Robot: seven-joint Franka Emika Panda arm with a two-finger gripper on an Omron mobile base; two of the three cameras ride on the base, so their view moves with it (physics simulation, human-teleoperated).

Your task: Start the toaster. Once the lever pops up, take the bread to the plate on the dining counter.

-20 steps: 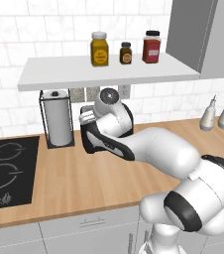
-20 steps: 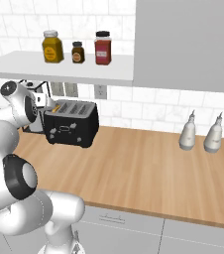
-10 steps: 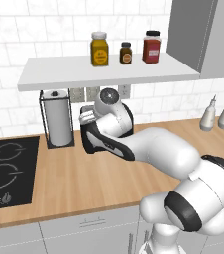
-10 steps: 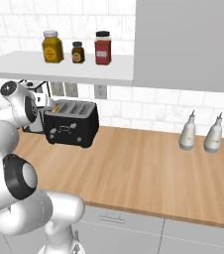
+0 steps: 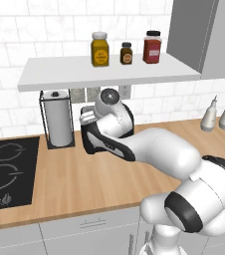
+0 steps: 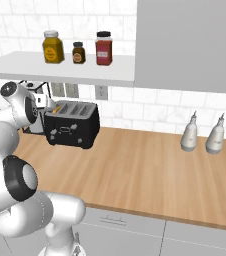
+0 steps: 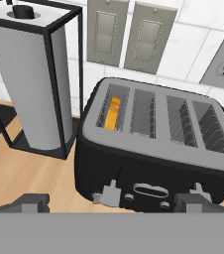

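The black toaster (image 7: 153,149) with its grey slotted top stands on the wood counter against the tiled wall, also seen in the right base view and hidden behind my arm in the left base view. A tan bread slice (image 7: 114,113) sits deep in its leftmost slot; the bread (image 6: 57,107) shows only through the slot opening. A small pale lever (image 7: 109,194) juts from the front on the bread's side. My gripper (image 7: 111,203) hovers just in front of and above the toaster's front, open, with nothing between its fingertips (image 7: 30,202). The plate and the dining counter are out of view.
A wire-framed paper-towel roll (image 5: 58,122) stands close to the toaster's left. A black cooktop (image 5: 5,172) lies further left. Above hangs a white shelf (image 5: 45,69) with three jars. Two pale bottles (image 6: 205,135) stand far right. Switch plates (image 7: 129,34) are on the wall.
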